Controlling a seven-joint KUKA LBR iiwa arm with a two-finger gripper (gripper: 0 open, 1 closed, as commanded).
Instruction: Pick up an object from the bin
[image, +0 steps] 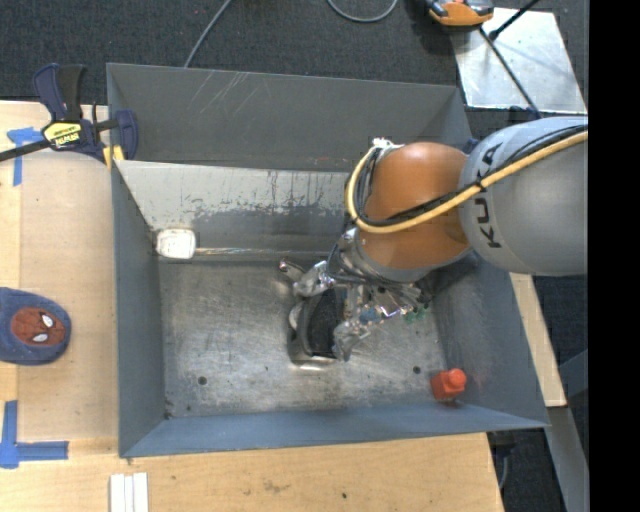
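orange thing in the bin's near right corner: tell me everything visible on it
The orange thing is small and chunky, orange-red, smooth like plastic, rounded on its right and blockier on its left. What kind of thing it is cannot be told. It lies in the bin, in the floor's near right corner, where the floor meets the sloping walls. Nothing but the bin touches it. It is apart from the gripper, which is over a black thing mid-floor.
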